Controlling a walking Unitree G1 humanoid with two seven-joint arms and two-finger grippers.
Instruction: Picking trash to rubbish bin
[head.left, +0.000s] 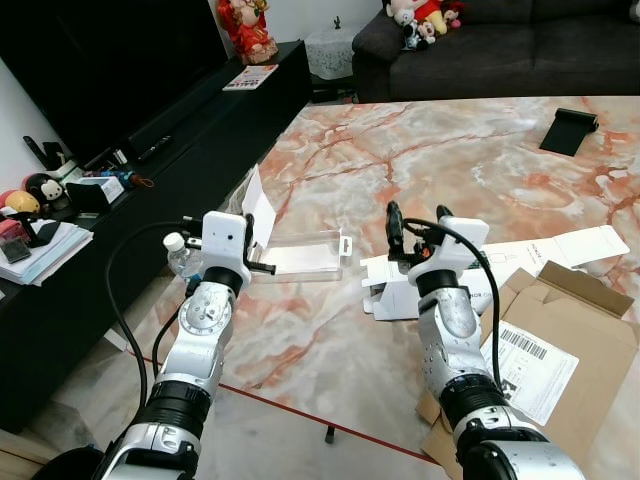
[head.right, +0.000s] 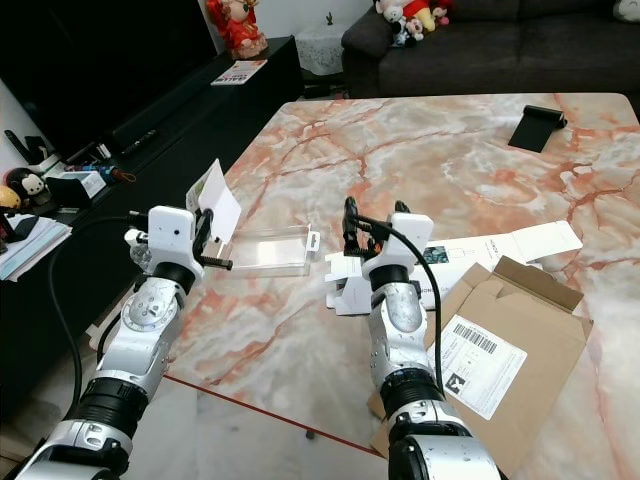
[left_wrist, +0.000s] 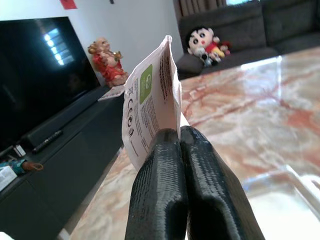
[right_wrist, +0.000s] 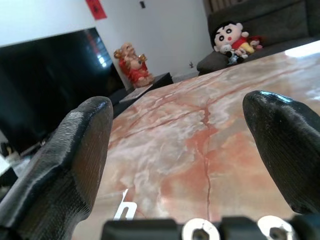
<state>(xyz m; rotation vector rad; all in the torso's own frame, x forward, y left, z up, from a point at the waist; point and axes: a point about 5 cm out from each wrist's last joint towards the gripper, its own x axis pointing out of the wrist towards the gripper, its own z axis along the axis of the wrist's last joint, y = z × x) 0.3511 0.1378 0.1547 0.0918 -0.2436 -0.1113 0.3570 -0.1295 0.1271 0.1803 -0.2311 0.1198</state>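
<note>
Worktop (head.left: 420, 160) of orange-veined marble carries the loose packaging. The left claw (left_wrist: 181, 137) is pressed together on the lower edge of a white printed paper wrapper (left_wrist: 152, 97), pinching it between both fingertips. The wrapper stands upright above the claw, raised over the near left edge of the worktop, with a green label on its printed face. In the left eye view the same wrapper (head.left: 258, 208) rises just beside the left wrist housing.

Just to the right of the left claw, a clear plastic tray (head.left: 300, 252) lies flat on the worktop, close to the held wrapper but apart from it.

The right claw (head.left: 418, 222) is spread, fingers well apart and holding nothing. It hovers over the worktop just above a flattened white carton (head.left: 480, 272), which lies under and to the right of it. In the right wrist view the two fingertips (right_wrist: 82, 145) frame bare marble surface.

A flattened brown cardboard box (head.left: 560, 330) with a white barcode label (head.left: 530, 365) lies at the near right corner, close to the near edge. A black pouch (head.left: 568, 130) rests at the far right of the worktop, well apart from both claws.

A small plastic bottle (head.left: 180, 255) shows below the left wrist, off the worktop edge. A dark TV cabinet (head.left: 150, 160) runs along the left, and a dark sofa (head.left: 500, 45) with plush toys (head.left: 420, 18) stands behind.
</note>
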